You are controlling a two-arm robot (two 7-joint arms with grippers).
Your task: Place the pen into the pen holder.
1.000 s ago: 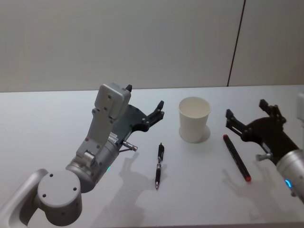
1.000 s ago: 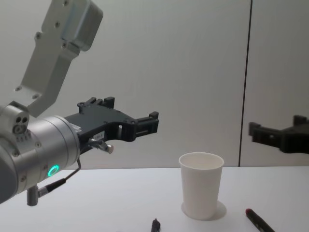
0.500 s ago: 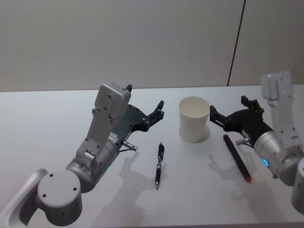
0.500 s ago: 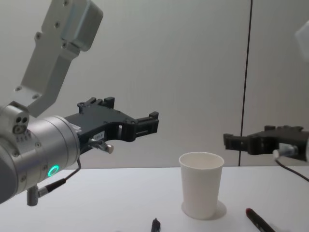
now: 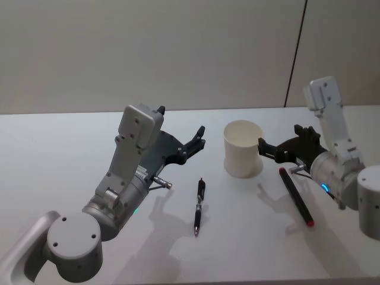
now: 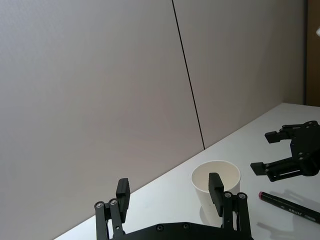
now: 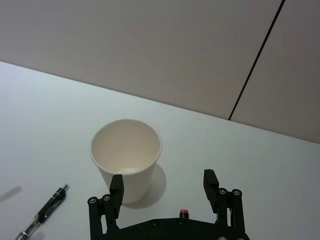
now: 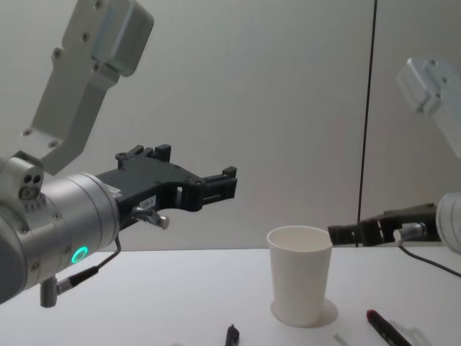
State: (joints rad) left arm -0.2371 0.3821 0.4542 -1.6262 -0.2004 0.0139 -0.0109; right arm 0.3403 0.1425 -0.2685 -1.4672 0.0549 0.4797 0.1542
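The right gripper point(image 8: 344, 234) hangs just beside the rim of the pen holder point(image 8: 300, 288), the left gripper point(image 8: 225, 184) raised well apart.

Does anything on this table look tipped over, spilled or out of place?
Nothing stands out: the white paper cup stands upright and empty, with a black pen and a red-tipped dark pen lying flat either side.

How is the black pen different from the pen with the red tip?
The black pen lies on the left of the paper cup; the red-tipped pen lies on its right. The red-tipped pen looks longer and thicker than the black pen. The black pen has a silvery end; the red-tipped pen has a red one. Both lie flat on the white table, outside the paper cup.
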